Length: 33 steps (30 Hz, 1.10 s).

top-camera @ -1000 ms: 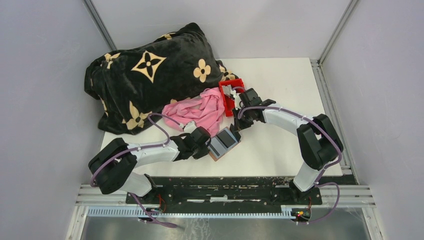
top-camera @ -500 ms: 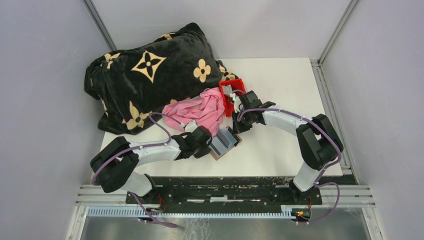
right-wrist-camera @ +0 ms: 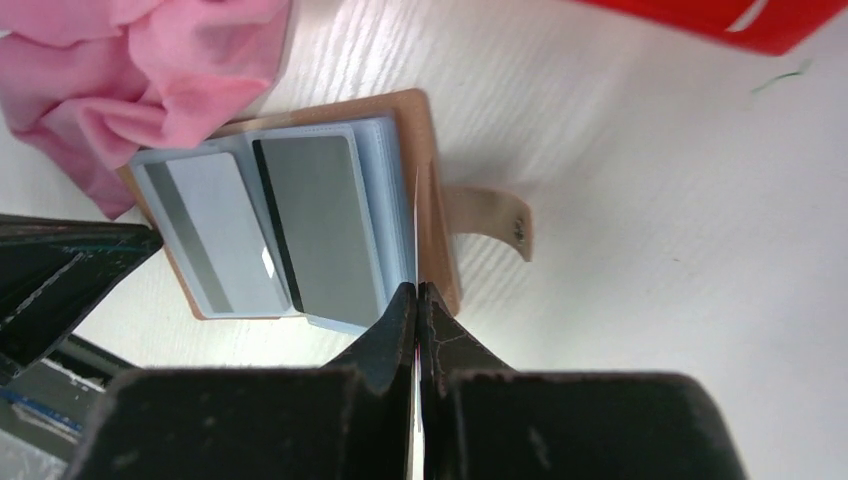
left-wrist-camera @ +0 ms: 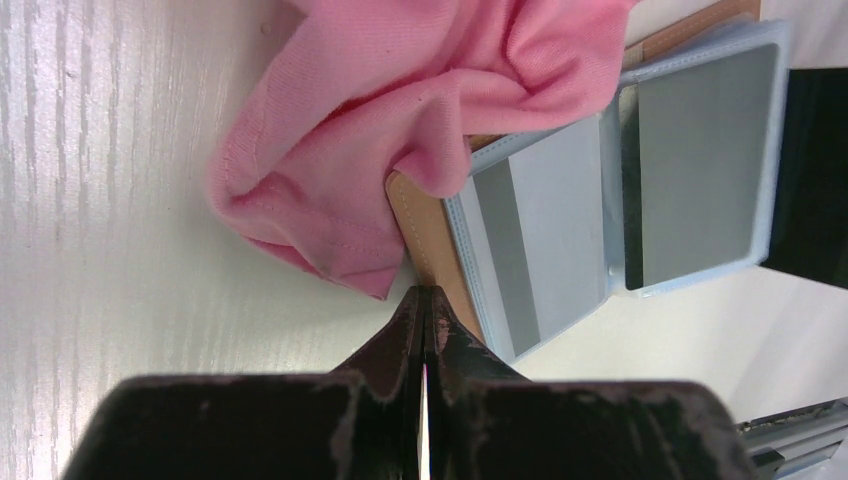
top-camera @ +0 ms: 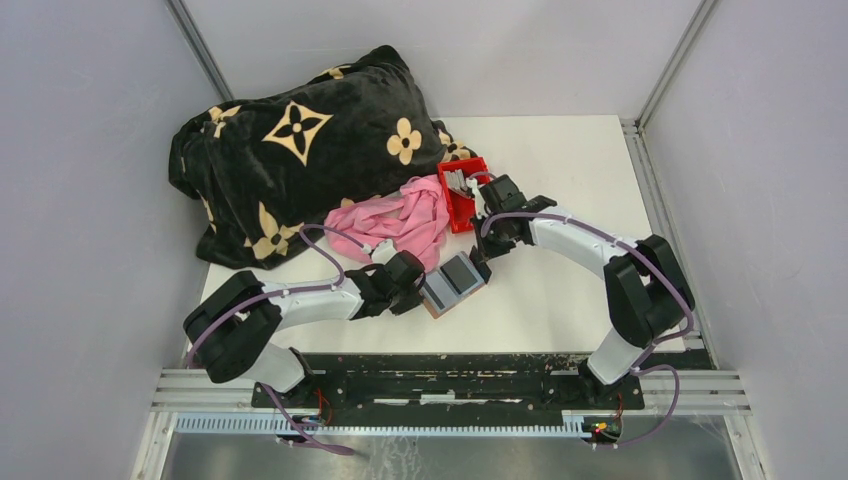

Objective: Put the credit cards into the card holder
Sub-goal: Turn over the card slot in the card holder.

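Observation:
The card holder (top-camera: 452,283) lies open on the table, brown leather with light-blue sleeves. Its snap tab (right-wrist-camera: 495,220) points right. Two grey credit cards (right-wrist-camera: 320,230) sit in its sleeves and also show in the left wrist view (left-wrist-camera: 700,170). My right gripper (top-camera: 480,262) (right-wrist-camera: 417,288) is shut on a thin card (right-wrist-camera: 415,220), seen edge-on over the holder's right edge. My left gripper (top-camera: 420,290) (left-wrist-camera: 427,292) is shut, its tips touching the holder's leather edge (left-wrist-camera: 425,230). More cards (top-camera: 458,182) stand in the red bin.
A red plastic bin (top-camera: 462,190) sits behind the holder. A pink cloth (top-camera: 395,220) (left-wrist-camera: 400,110) overlaps the holder's far left corner. A black blanket with tan flowers (top-camera: 290,150) fills the back left.
My right gripper has moved slightly right at the holder's far edge. The holder and my left gripper have shifted a little to the right.

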### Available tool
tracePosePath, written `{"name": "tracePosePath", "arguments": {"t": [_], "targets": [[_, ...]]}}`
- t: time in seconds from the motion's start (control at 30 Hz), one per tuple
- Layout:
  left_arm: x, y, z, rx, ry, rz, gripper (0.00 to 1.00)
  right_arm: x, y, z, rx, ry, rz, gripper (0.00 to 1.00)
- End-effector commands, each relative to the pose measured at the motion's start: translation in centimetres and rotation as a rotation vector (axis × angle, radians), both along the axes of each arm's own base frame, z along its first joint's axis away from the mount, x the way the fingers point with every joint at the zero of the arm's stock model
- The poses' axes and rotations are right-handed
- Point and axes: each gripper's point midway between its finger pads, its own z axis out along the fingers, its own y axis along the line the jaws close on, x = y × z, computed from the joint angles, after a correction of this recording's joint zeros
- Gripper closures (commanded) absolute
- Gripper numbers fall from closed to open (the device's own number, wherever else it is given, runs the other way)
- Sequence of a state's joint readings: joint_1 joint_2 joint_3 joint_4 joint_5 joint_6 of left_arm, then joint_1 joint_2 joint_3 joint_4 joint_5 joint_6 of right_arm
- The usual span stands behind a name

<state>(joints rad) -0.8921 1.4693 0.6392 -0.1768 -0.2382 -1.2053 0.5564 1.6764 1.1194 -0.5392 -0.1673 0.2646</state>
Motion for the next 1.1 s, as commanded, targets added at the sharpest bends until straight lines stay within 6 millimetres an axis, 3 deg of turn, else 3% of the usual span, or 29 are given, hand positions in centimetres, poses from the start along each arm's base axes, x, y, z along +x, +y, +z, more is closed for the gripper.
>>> {"name": "tracePosePath", "arguments": {"t": [0.0,0.23,0.7,1.07], "targets": [[-2.1,3.9,-3.5,0.168,0.090,0.012,0.97,2.4,-0.7,3.6,-0.040,-0.142,-0.059,0.99],[-2.2,4.0,-3.6,0.169,0.091,0.013,0.97,2.7,-0.5,3.9,-0.040,-0.156,-0.063,0.99],[-2.2,3.9,-3.9,0.171,0.096,0.014,0.97,1.3,0.8,1.1,-0.004,-0.068,-0.009,0.99],[-2.2,4.1,-4.0,0.178,0.099,0.018,0.97,0.9,0.1,0.0,-0.030,-0.062,-0.007,0.99]]}}
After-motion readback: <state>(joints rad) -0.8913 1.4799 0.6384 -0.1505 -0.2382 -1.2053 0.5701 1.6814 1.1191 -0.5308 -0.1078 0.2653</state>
